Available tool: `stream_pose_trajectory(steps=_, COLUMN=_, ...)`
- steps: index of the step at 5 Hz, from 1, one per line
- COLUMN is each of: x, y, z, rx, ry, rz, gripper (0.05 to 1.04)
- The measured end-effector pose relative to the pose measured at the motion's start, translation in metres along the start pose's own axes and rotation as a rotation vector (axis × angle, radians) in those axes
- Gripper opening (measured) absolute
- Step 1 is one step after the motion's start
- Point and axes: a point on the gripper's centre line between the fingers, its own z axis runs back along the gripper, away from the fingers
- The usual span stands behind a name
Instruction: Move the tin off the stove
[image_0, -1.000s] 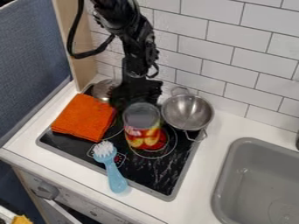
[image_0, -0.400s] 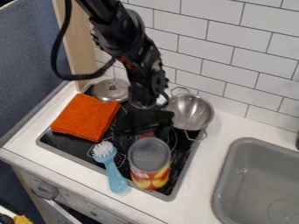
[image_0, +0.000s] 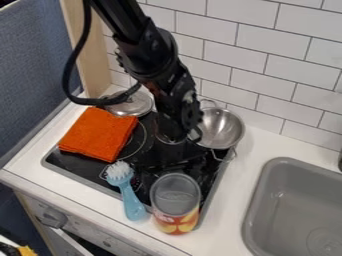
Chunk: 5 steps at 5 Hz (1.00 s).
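Gripper (image_0: 170, 156) low over the near right part of the stove (image_0: 87, 176), just on the far side of the tin (image_0: 176, 220). Can't tell how far it's open, or whether it has hold of the tin. Tin about upright at the stove's near right corner, its base overlapping the near rim in view. Brush (image_0: 131, 200) just left of tin, bristles up, handle across the near rim. Orange cloth (image_0: 97, 134) on stove's left, lid (image_0: 133, 106) far left, metal bowl (image_0: 222, 127) far right.
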Motion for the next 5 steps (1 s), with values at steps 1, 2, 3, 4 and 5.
stream_pose_trajectory(steps=1, x=0.006, y=-0.002, z=0.005, rx=-0.012, ry=-0.031, rz=0.011, gripper=0.999)
stream_pose_trajectory(steps=2, x=0.030, y=0.003, z=0.010, rx=-0.027, ry=-0.052, rz=0.095, gripper=0.999)
stream_pose_trajectory(steps=3, x=0.042, y=-0.001, z=0.039, rx=-0.092, ry=-0.092, rz=0.113, gripper=0.999)
stream_pose_trajectory(steps=4, x=0.053, y=0.001, z=0.071, rx=-0.150, ry=-0.133, rz=0.126, gripper=0.999)
stream_pose_trajectory(steps=5, x=0.061, y=0.003, z=0.102, rx=-0.207, ry=-0.205, rz=0.139, gripper=0.999)
